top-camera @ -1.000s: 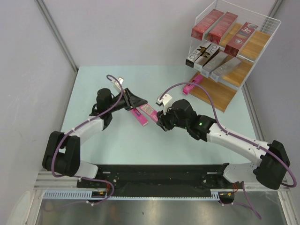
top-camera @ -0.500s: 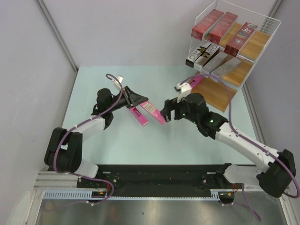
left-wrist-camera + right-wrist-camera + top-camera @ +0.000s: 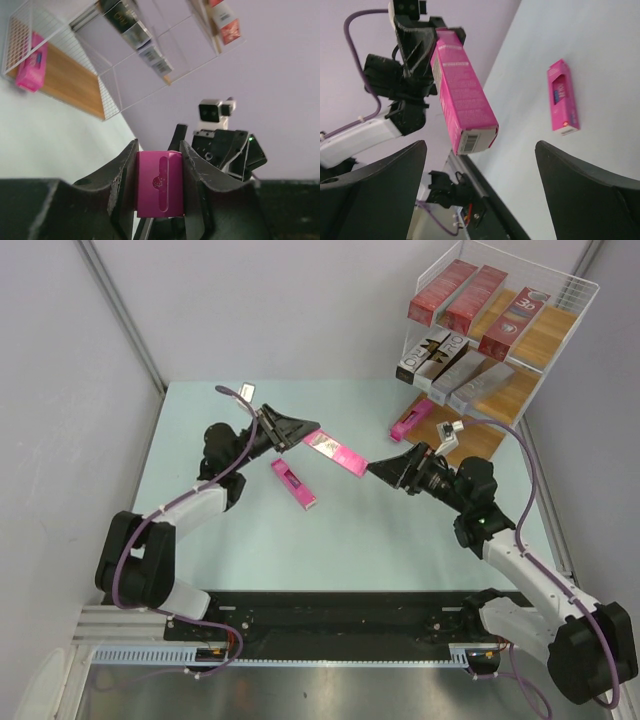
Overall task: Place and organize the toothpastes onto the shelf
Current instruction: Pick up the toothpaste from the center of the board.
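While left hand (image 3: 306, 435) grips a pink carton (image 3: 336, 452), right hand (image 3: 387, 462) gapes.

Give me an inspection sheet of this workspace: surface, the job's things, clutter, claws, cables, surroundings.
Surface: pale green table, with a loose pink carton lying flat on it.
Job's things: shelf holds three red cartons on the top board, a black-and-white carton and two silver cartons on the middle board and a shelved pink carton on the lowest board.
Clutter: nothing seen.
Claws: left claw shut on a raised pink carton; right claw open, facing its free end, not gripping.
Cables: purple cable looped along each arm.
Surroundings: grey walls; black rail at the near edge.
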